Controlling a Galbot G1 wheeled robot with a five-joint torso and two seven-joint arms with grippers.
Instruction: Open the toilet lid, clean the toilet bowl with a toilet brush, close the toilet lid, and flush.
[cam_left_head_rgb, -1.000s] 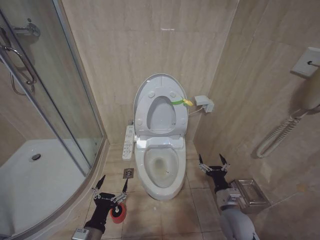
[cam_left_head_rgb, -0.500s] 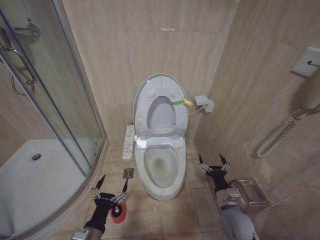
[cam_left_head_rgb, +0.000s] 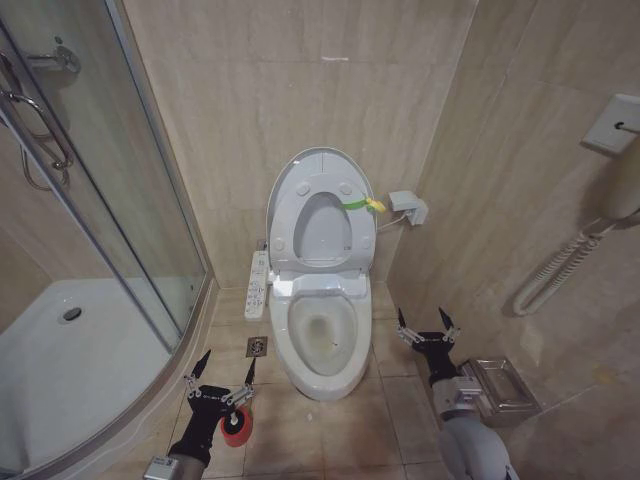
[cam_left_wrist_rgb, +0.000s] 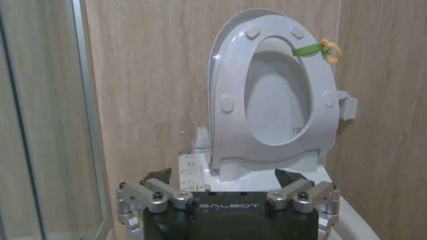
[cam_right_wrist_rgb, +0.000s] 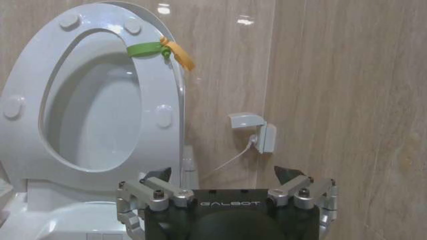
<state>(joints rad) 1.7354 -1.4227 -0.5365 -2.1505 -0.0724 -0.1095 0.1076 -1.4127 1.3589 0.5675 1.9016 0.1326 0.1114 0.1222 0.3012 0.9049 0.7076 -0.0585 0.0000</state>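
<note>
- Head view: the toilet lid (cam_left_head_rgb: 318, 165) stands raised against the back wall, the ring seat (cam_left_head_rgb: 322, 232) up with it and a yellow-green loop (cam_left_head_rgb: 362, 205) tied at its edge. The toilet bowl (cam_left_head_rgb: 322, 340) lies uncovered below, its button panel (cam_left_head_rgb: 257, 284) on the side. The left hand (cam_left_head_rgb: 222, 378) hovers low beside the bowl, fingers spread, just above a red cup (cam_left_head_rgb: 236, 426) on the floor. The right hand (cam_left_head_rgb: 427, 326) hangs on the bowl's other side, fingers apart, near a metal tray (cam_left_head_rgb: 498, 392).
- Left wrist view: the left hand (cam_left_wrist_rgb: 227, 181) is spread wide, facing the upright lid (cam_left_wrist_rgb: 227, 60).
- Right wrist view: the right hand (cam_right_wrist_rgb: 225, 176) is spread and empty, the lid (cam_right_wrist_rgb: 143, 12) and a wall socket (cam_right_wrist_rgb: 257, 130) beyond.
</note>
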